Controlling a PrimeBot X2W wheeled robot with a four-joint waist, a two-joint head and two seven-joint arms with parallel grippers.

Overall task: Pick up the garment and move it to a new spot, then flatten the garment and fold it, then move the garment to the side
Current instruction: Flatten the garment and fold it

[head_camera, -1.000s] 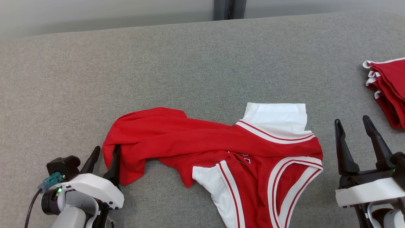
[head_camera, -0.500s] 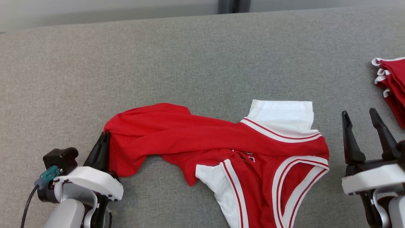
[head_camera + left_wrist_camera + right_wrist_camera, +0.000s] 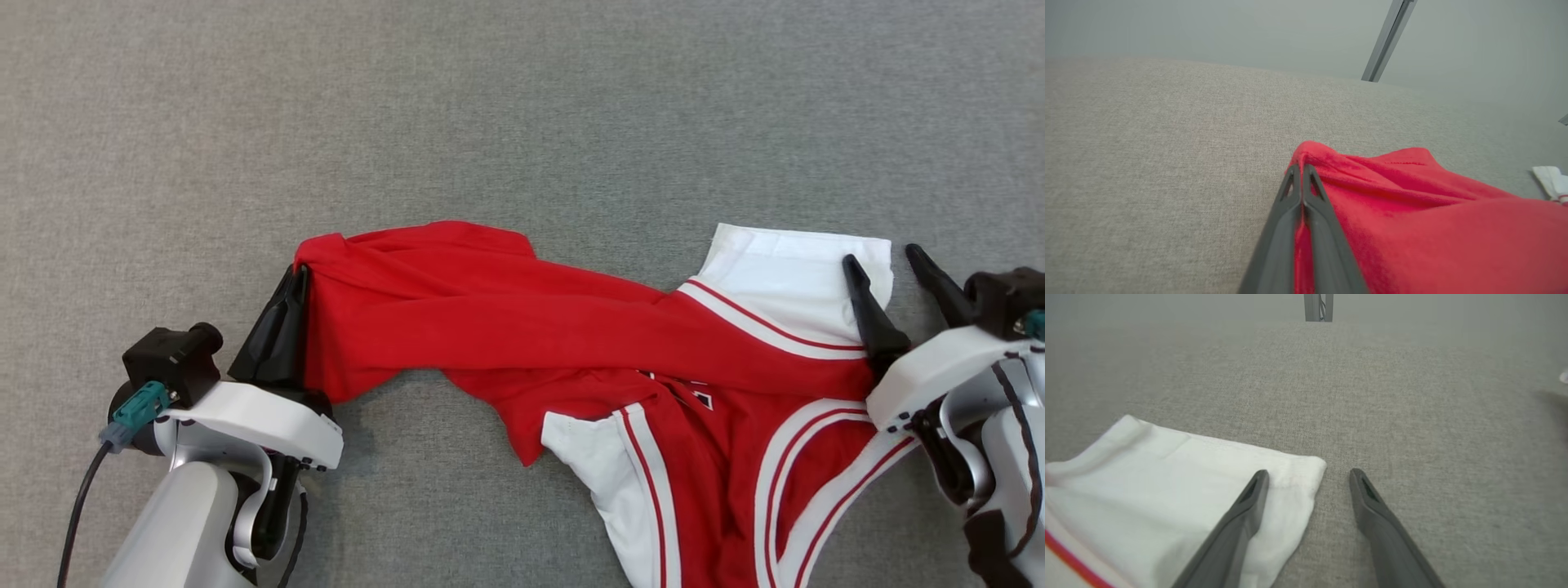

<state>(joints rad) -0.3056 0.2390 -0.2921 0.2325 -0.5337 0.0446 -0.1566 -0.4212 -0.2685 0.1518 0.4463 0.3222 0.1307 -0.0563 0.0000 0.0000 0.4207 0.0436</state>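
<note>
The garment (image 3: pixel 522 327) is a red jersey with white panels and striped trim, lying twisted across the grey cloth surface (image 3: pixel 490 106). My left gripper (image 3: pixel 295 278) is shut on the garment's red left end, which bunches over the closed fingers (image 3: pixel 1302 196) in the left wrist view. My right gripper (image 3: pixel 883 260) is open at the white corner of the garment (image 3: pixel 1208 473). Its left finger (image 3: pixel 1249 502) lies over that white corner and the other finger is over bare cloth surface.
Grey fabric covers the whole work surface (image 3: pixel 1412 416). A dark metal post (image 3: pixel 1318 307) stands beyond its far edge, with a pale wall behind it. A small white scrap (image 3: pixel 1549 179) shows at the right edge of the left wrist view.
My left gripper has shut on the garment's red left end. The right gripper moved left onto the white corner. The head camera tilted down, so the picture shifted.
</note>
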